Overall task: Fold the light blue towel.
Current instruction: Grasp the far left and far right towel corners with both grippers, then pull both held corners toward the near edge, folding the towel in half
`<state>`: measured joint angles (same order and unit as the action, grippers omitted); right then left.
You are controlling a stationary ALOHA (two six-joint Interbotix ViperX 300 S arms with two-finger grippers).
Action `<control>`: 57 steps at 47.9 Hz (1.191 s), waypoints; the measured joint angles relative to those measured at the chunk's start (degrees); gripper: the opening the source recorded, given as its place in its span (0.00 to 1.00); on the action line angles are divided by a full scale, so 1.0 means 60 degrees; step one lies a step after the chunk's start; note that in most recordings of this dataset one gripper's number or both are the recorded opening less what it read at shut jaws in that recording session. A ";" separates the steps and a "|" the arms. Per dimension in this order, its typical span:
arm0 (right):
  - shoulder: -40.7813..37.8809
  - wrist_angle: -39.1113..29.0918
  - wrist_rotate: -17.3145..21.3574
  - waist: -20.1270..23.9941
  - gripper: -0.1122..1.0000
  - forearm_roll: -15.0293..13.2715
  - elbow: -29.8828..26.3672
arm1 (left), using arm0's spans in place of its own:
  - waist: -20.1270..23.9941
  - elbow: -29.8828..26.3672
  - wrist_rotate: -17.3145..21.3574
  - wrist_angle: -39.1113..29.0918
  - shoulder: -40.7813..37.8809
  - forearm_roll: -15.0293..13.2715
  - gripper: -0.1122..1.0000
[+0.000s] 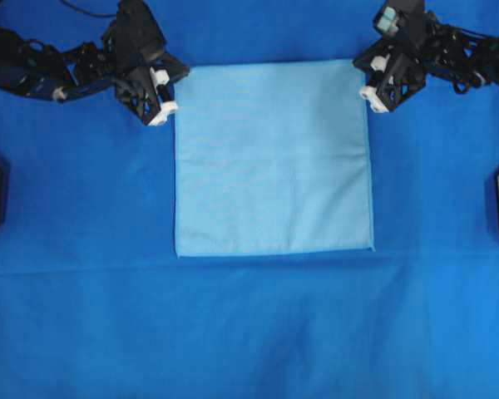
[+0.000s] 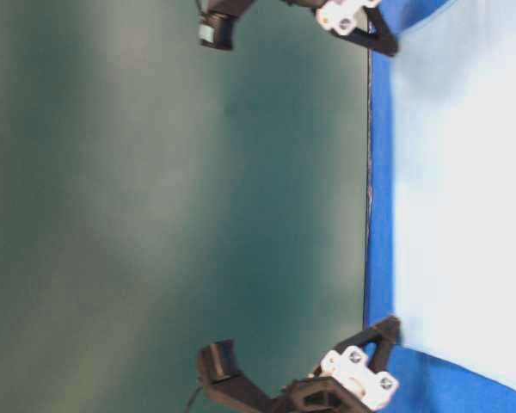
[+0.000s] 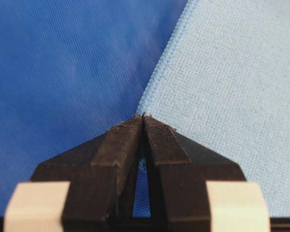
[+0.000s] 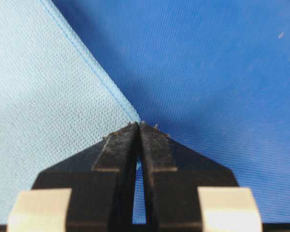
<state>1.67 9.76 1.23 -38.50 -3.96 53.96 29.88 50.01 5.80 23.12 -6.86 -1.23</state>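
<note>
A thin, pale sky-blue square towel (image 1: 273, 158) with a stitched hem lies flat and unfolded on the saturated royal-blue cloth table covering (image 1: 249, 332), in the far middle part of the table. The left gripper (image 3: 143, 116) has its black fingers pressed together on the towel's far left corner, a sliver of pale cloth showing between them. The right gripper (image 4: 137, 123) is likewise pinched on the far right corner. Both corners rest low at the covering.
</note>
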 measured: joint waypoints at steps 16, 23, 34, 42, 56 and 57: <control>0.0542 -0.0220 0.0029 0.0278 0.11 0.0176 0.0161 | 0.0000 0.0000 0.0425 -0.0103 0.0366 0.0000 0.11; 0.0703 -0.0645 0.0044 0.0571 0.11 0.0249 0.0176 | -0.0249 0.0117 0.0396 -0.0176 0.0615 0.0000 0.11; 0.1377 -0.1992 0.0322 0.1816 0.11 0.0513 0.0264 | -0.1392 0.0586 0.0425 -0.0894 0.1172 0.0000 0.11; 0.1641 -0.2505 0.0952 0.2988 0.11 0.0571 0.0601 | -0.2476 0.0850 0.0396 -0.1436 0.1274 -0.0015 0.11; 0.1772 -0.2842 0.2607 0.5171 0.11 0.0601 0.0850 | -0.4453 0.0879 -0.0088 -0.1846 0.1274 -0.0015 0.11; 0.1772 -0.2856 0.2739 0.5303 0.11 0.0586 0.0850 | -0.4600 0.0879 -0.0146 -0.1860 0.1274 -0.0015 0.11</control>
<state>12.30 -7.38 17.67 -6.68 -0.44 59.06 2.29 55.28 4.92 11.95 0.79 -1.32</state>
